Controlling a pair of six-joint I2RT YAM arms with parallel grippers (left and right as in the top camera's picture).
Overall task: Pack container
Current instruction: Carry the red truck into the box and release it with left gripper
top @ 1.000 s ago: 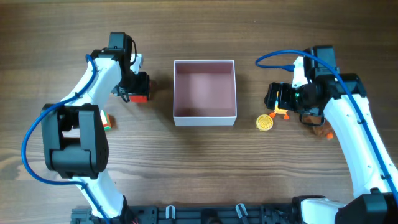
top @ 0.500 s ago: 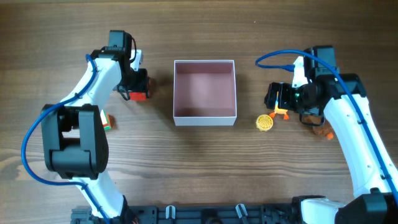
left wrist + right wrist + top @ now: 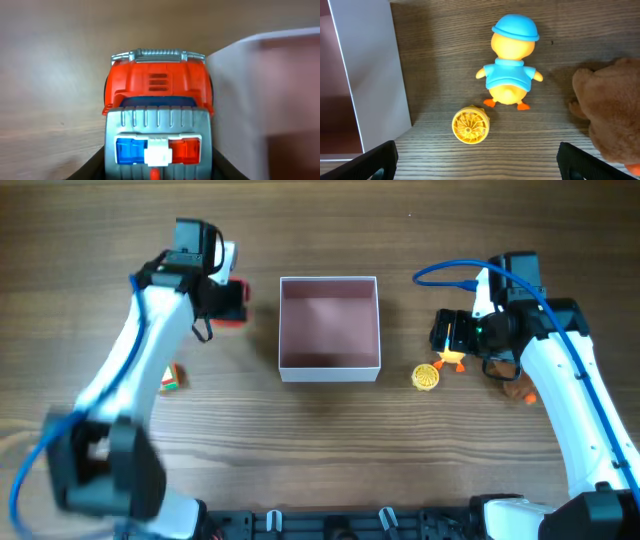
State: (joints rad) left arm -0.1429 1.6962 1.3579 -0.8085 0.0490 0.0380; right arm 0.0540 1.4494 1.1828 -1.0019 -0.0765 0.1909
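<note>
Overhead, container: the container (image 3: 330, 371) sits in the middle of the bench (image 3: 330, 450). It is square, with white walls, a dusty-pink floor and nothing inside.
Overhead, left hand: the left hand (image 3: 224, 300) is just off the container's left wall near the far corner, clamped on a red toy truck (image 3: 232, 320).
Overhead, right hand: the right hand (image 3: 447, 337) is to the right of the container, over a duck (image 3: 452, 361) that it largely hides. Its spread cannot be told from here.
Overhead, loose toys: a yellow disc (image 3: 426, 377) lies near the container's near right corner, apart from it. A brown plush (image 3: 502, 372) lies under the right arm. A small orange-and-green toy (image 3: 172, 378) lies well left of the container.
Left wrist, toy truck: the toy truck (image 3: 157, 95) has a red cab, grey roof, blue-and-red light bar and silver bumper. It is gripped between the dark fingers (image 3: 92, 171).
Left wrist, container: its white wall (image 3: 240, 100) is just right of the truck and blurred. Whether they touch cannot be told.
Right wrist, right hand: the right hand (image 3: 476, 155) is spread wide and holds nothing, with its fingers (image 3: 375, 161) at the lower corners.
Right wrist, duck: the duck (image 3: 512, 70) is yellow with a blue cap and top, its orange feet toward the disc.
Right wrist, yellow disc: the yellow disc (image 3: 470, 125) is ribbed and lies just beside the duck's feet, near the container wall (image 3: 370, 75) but apart from it.
Right wrist, brown plush: the brown plush (image 3: 610, 110) is at the right edge, near the duck but apart from it.
</note>
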